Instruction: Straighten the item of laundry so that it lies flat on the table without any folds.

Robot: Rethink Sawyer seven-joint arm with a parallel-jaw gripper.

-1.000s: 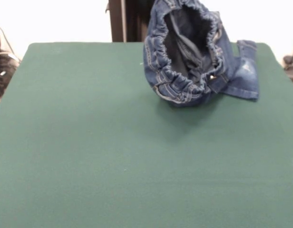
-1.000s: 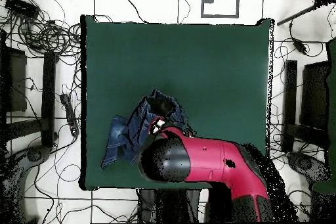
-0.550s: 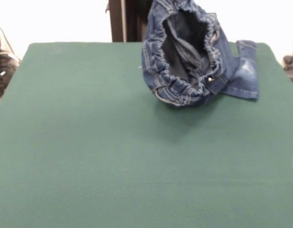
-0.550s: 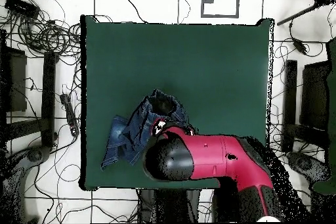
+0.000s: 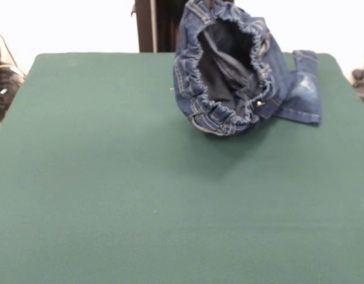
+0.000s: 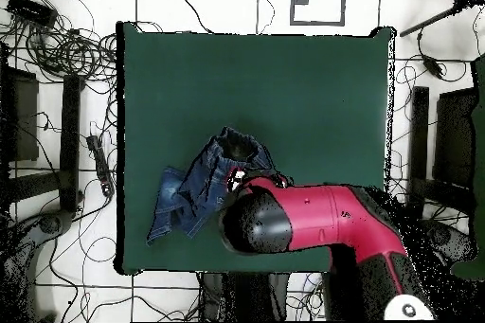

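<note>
1. While the jeans [image 5: 241, 77] hang bunched and lifted at one end, their elastic waistband [image 5: 226, 74] gapes as an open ring, facing the front camera and tilted up from the table [image 5: 111, 195].
2. From that raised waistband the garment runs down to one leg [image 5: 300, 89] lying flat on the green top, its hem close to the table's edge; overhead, the long axis goes diagonally from the waistband [image 6: 237, 149] to the leg end [image 6: 166, 215] near the table's left edge in that view.
3. Only the spread leg touches the felt; the upper part rises out of the front view at its top edge.
4. The jeans sit by the robot-side edge of the table [image 6: 313, 92], toward one corner, with most of the green top bare.
5. A faded whitish patch [image 5: 305, 89] shows on the flat leg, and a small metal button [image 5: 260, 104] glints at the waistband's lower rim.
6. My arm [image 6: 313, 224] reaches in overhead from the table's robot-side edge, red shell horizontal, its black rounded end directly beside and partly above the jeans.
7. My gripper, under the arm, is clamped on the jeans.
</note>
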